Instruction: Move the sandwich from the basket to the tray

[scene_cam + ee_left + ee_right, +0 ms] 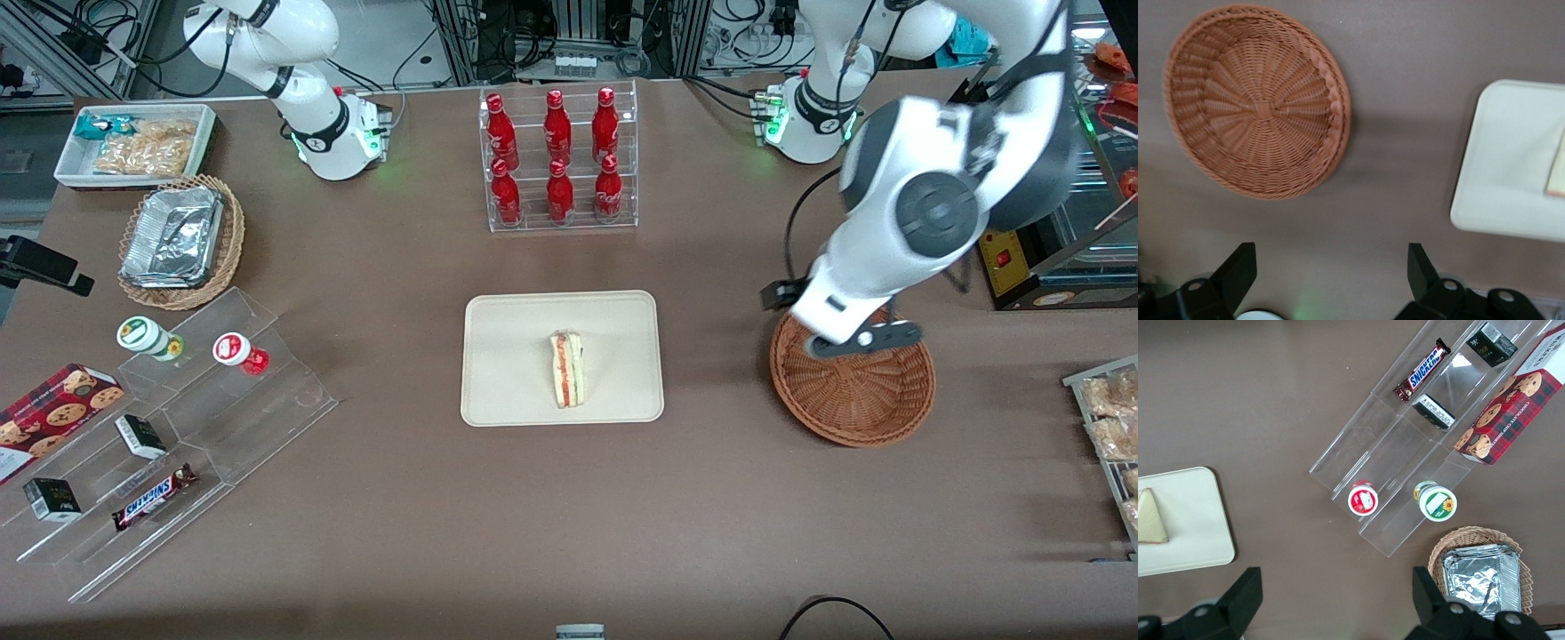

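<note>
Front view: I see the small triangular white-bread sandwich on the flat cream plastic tray; my claw, released, hovers above the table beside the round reddish-brown wicker basket.

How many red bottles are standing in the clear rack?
6, in the clear rack farther from the front camera than the tray: three on the upper step, three on the lower. None looks hidden. The gripper hangs open above the table beside the basket.
</note>
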Available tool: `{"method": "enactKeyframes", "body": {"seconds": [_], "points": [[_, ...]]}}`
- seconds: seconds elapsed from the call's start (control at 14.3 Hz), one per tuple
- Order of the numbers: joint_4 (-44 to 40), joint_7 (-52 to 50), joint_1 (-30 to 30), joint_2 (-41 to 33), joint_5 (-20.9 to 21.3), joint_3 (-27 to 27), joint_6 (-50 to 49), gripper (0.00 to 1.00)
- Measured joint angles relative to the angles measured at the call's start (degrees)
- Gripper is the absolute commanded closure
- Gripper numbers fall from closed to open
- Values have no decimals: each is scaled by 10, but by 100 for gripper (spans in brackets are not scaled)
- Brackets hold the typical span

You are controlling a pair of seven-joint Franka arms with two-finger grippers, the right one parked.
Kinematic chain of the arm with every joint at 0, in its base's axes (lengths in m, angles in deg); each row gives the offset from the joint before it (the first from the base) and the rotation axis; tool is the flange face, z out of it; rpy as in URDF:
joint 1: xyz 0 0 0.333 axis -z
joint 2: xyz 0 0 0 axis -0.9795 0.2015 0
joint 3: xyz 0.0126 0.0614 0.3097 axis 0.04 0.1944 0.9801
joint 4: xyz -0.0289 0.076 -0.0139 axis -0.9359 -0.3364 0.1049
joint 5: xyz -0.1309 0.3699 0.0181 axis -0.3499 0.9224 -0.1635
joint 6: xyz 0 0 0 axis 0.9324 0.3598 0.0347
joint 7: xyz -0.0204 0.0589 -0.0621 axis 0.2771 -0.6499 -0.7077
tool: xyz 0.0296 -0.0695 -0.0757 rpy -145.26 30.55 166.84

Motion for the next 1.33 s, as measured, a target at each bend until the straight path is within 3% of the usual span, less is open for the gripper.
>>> {"method": "enactKeyframes", "body": {"seconds": [0.14, 0.35, 0.7, 0.77, 1.12, 1.33], "points": [[-14, 32, -3, -26, 1, 17, -36, 0], [-38, 71, -80, -48, 0, -13, -71, 0], [-42, 87, -326, -58, 5, -240, -74, 0], [-43, 87, -353, -60, 11, -264, -74, 0], [-49, 110, -375, -69, 41, -279, -73, 0], [-57, 114, -332, -70, 42, -229, -73, 0]]}}
